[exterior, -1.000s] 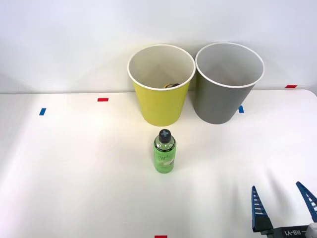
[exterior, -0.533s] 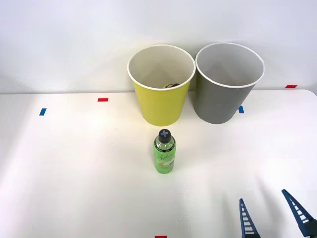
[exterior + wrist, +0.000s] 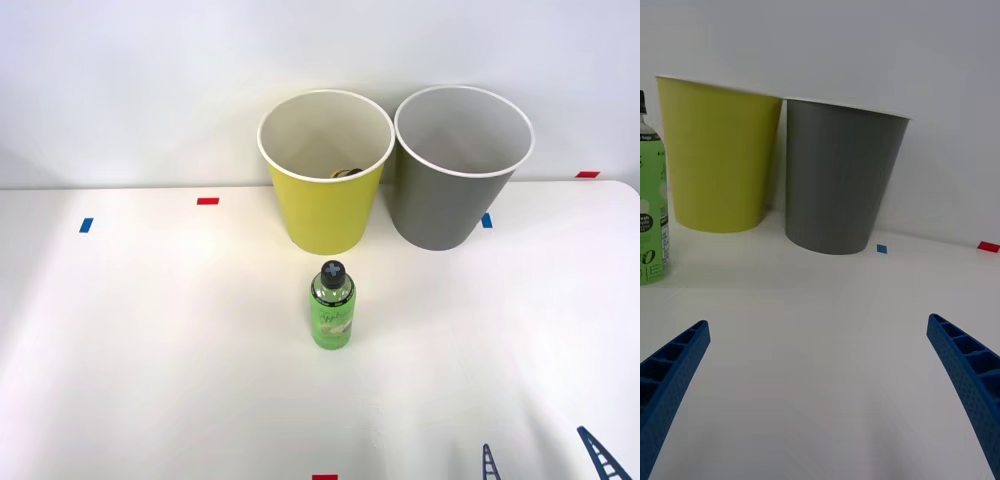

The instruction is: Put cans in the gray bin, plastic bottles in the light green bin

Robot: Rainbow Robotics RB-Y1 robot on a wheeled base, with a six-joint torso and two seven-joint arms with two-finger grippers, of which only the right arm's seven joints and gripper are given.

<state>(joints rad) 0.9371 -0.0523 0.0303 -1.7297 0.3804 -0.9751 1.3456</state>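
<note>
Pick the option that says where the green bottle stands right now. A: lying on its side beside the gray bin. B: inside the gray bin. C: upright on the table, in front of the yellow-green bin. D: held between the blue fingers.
C: the green bottle stands upright on the white table, nearer the robot than the light green bin, while the right gripper is open and empty.

**Lab test bench, by all signs**

Bare white table set against a plain white wall, with nothing homely or shop-like around. Small red tape marks and blue tape marks stuck along the far edge, another red one at the near edge, as for staged placements. Two plain bins, yellow-green and gray, posed side by side at the far middle. Blue ribbed robot fingers over the near right.
</note>
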